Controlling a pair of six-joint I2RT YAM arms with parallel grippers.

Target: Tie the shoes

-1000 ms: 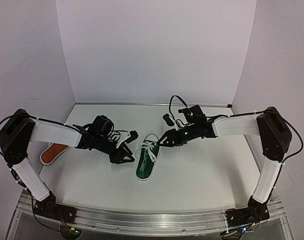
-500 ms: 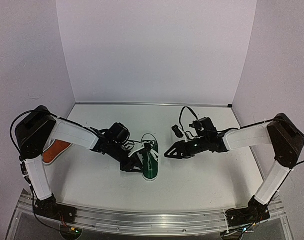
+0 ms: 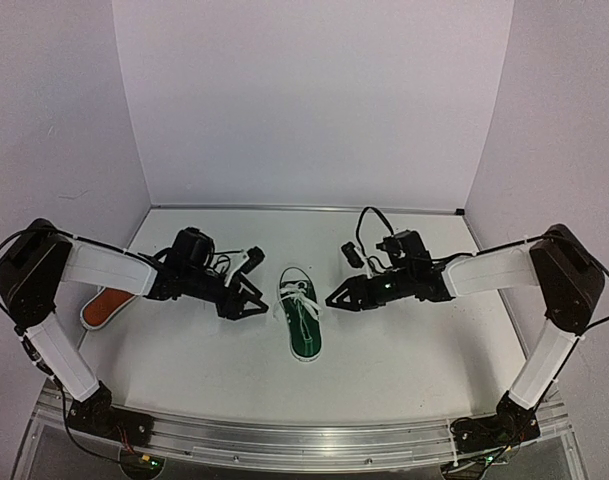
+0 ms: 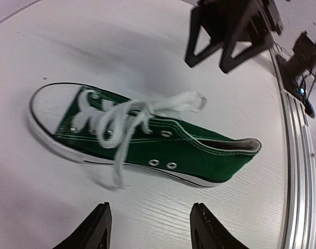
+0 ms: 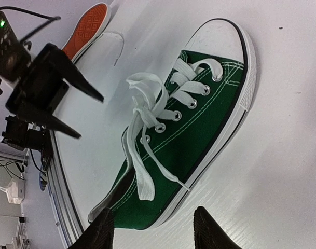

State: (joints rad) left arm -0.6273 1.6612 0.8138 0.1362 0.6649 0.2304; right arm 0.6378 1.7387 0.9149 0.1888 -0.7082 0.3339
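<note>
The dark green shoe (image 3: pixel 303 322) lies upright at the table's middle, toe toward the back wall. Its white laces (image 5: pixel 143 101) are loose, one end hanging over the side. My left gripper (image 3: pixel 252 297) stands open just left of the shoe, apart from it. In the left wrist view the shoe (image 4: pixel 209 154) lies beyond my empty gripper (image 4: pixel 150 207). My right gripper (image 3: pixel 336 298) is open to the right of the toe, holding nothing. The right wrist view shows the shoe (image 5: pixel 199 129) ahead of its gripper (image 5: pixel 152 213). The orange-red shoe (image 3: pixel 106 306) lies at far left, partly under the left arm.
White walls close the back and both sides. An aluminium rail (image 3: pixel 304 435) runs along the near edge. In the right wrist view the orange-red shoe (image 5: pixel 87 26) lies behind the left gripper (image 5: pixel 90 116), with a thin white cord (image 5: pixel 116 44) on the table beside it.
My left gripper reached in against the green shoe, then drew back left and opened wider. The shoe has turned, its heel now swung to the right. The right gripper backed off slightly.
</note>
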